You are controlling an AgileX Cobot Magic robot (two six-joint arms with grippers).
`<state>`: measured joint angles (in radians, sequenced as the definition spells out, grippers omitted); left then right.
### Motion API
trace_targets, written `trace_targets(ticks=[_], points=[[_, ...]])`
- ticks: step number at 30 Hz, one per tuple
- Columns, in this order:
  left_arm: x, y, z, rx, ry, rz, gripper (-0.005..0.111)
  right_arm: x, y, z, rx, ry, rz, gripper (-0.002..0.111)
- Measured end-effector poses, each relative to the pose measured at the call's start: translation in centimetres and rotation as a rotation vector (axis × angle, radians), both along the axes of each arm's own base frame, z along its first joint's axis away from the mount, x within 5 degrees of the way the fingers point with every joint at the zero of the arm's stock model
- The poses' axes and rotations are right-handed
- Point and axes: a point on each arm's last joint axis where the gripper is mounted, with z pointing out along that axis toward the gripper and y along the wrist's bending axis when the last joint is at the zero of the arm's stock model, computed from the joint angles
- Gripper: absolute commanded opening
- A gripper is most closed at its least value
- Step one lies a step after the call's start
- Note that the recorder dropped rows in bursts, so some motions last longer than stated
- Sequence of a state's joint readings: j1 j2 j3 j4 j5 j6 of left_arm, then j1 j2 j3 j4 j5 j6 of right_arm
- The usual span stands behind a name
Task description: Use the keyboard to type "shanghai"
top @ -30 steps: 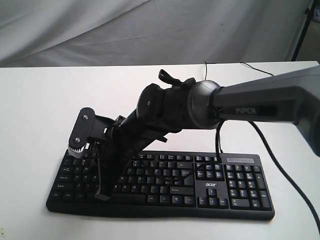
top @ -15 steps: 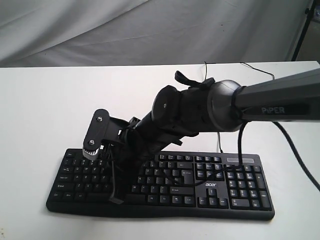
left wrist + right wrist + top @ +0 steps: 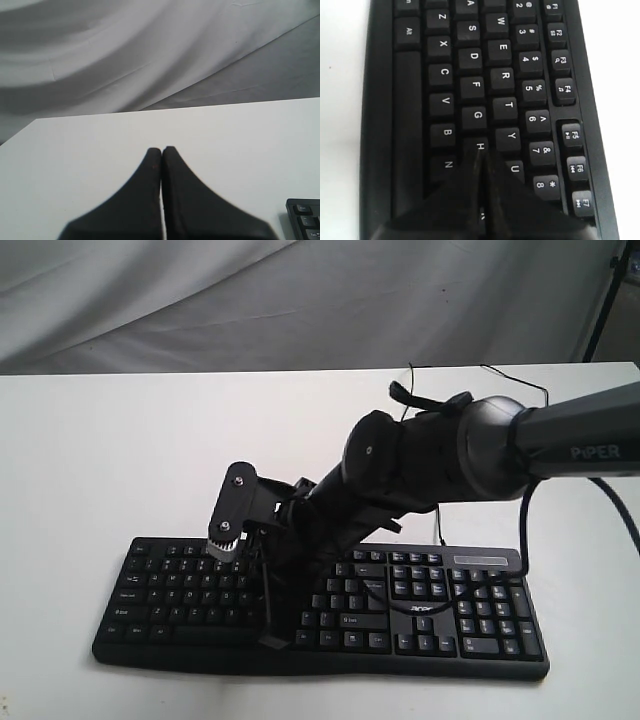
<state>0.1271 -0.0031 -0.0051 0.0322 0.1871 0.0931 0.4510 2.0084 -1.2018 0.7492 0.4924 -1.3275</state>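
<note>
- On the smooth white bench (image 3: 90, 460) lies the matte black Acer keyboard (image 3: 480, 615), wide, front edge curved.
- Right hand (image 3: 481, 156), clenched into a wedge, points at the H key (image 3: 480, 145), farther right than before.
- Left hand (image 3: 161, 150) clenched above the bench.

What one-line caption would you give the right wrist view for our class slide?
Right hand, shut, with its tips over the H key of the black keyboard.

"PiPER" on arm (image 3: 575, 440); letters on keyboard (image 3: 410, 125)
</note>
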Motion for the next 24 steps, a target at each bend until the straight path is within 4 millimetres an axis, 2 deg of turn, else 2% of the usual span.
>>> trace_targets(ticks=[9, 24], points=[[0.0, 0.0, 0.0, 0.0, 0.0, 0.0, 0.001, 0.1, -1.1, 0.0, -0.014, 0.028, 0.03, 0.0], [0.0, 0.0, 0.0, 0.0, 0.0, 0.0, 0.001, 0.3, -1.2, 0.0, -0.021, 0.008, 0.04, 0.0]])
